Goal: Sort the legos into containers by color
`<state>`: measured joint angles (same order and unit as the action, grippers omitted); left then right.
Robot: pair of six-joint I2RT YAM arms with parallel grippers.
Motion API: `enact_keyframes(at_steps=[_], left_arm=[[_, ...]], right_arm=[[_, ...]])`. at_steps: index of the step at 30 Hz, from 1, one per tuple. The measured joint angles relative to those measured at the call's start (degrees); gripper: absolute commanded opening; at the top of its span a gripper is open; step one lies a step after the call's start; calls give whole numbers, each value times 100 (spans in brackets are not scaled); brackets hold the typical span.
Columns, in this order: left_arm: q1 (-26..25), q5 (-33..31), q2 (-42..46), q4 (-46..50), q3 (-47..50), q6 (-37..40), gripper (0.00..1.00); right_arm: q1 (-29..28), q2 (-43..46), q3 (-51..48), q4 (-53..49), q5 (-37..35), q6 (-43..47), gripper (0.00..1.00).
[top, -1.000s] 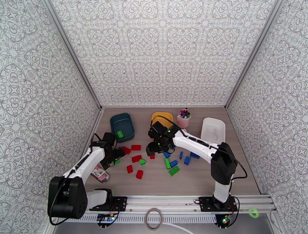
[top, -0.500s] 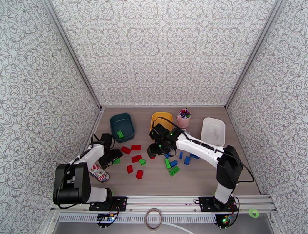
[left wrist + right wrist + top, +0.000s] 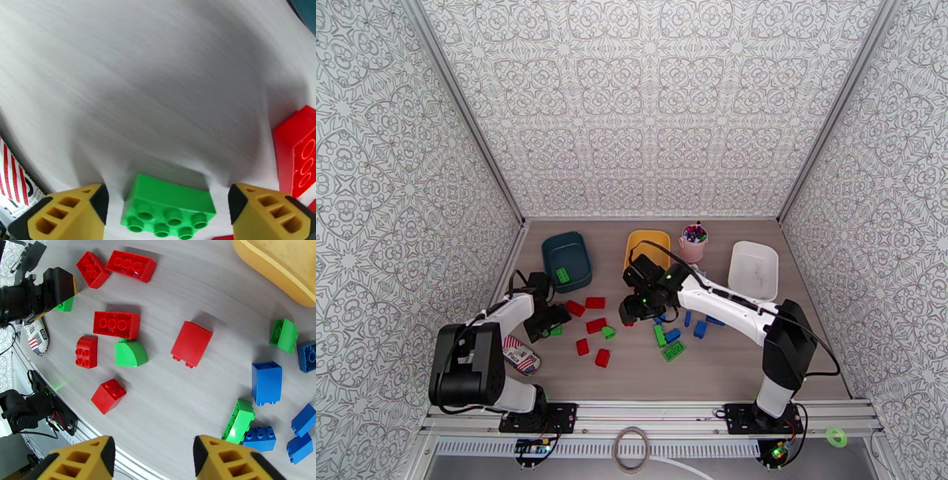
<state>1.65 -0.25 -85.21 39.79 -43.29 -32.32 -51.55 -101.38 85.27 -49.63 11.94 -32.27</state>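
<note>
Straddling small green lego on desk — left end effector, fingers spread wide, not touching it. Right end effector parted, nothing between, near red lego, seemingly clear of it. Second green lego in teal tub.

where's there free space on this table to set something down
Bare table runs along the near edge, between the bricks and the rail. A smaller gap lies between the teal tub and the yellow tub. The middle is crowded with bricks.
</note>
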Motion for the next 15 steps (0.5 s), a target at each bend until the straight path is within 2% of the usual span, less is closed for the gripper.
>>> enact_keyframes(at_steps=[9, 15], left_arm=[[-444, 44, 2, -31, 2, -66, 73], [-498, 33, 55, -90, 74, -72, 66]], right_arm=[[-11, 4, -85, 136, -42, -101, 56], [-13, 4, -85, 195, -39, -107, 54]])
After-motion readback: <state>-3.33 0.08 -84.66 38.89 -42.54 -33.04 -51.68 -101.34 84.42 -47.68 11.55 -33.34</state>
